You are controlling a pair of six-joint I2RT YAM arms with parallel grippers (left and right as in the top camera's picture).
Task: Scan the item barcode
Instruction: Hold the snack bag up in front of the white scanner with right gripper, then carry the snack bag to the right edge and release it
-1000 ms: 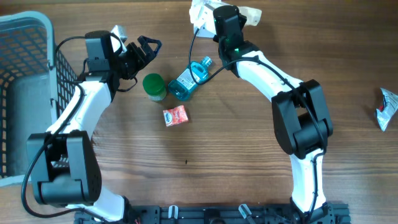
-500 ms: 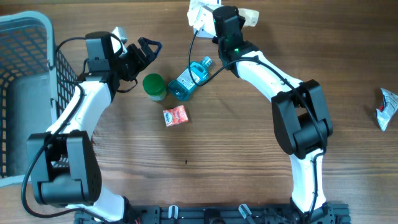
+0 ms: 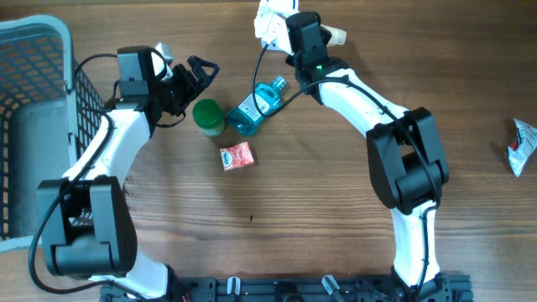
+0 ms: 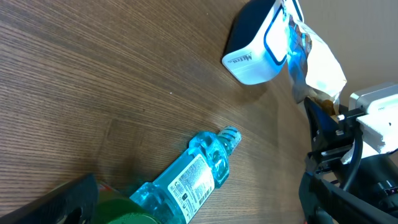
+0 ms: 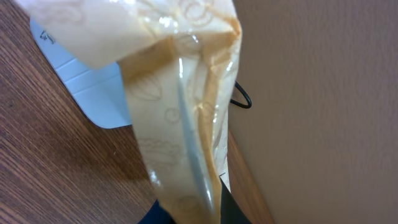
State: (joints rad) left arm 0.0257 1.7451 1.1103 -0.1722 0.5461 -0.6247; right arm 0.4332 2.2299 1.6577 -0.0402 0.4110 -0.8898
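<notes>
My right gripper (image 3: 289, 32) is shut on a clear, tan-printed plastic packet (image 5: 180, 106) and holds it up at the far edge of the table. The packet (image 4: 318, 65) hangs right beside the white and blue scanner (image 4: 252, 43), whose corner (image 5: 99, 93) shows behind it. My left gripper (image 3: 204, 69) is open with nothing between its fingers (image 4: 62, 202). It hovers just above a green-lidded jar (image 3: 208, 117), next to a blue mouthwash bottle (image 3: 256, 105) lying on its side with its label up.
A small red packet (image 3: 237, 156) lies in front of the jar. A grey wire basket (image 3: 33, 126) stands at the left edge. A silver packet (image 3: 522, 147) lies at the far right. A wall rises just behind the scanner.
The right gripper has shifted slightly with the packet by the scanner. The left gripper has edged a little back toward me and stays open.
</notes>
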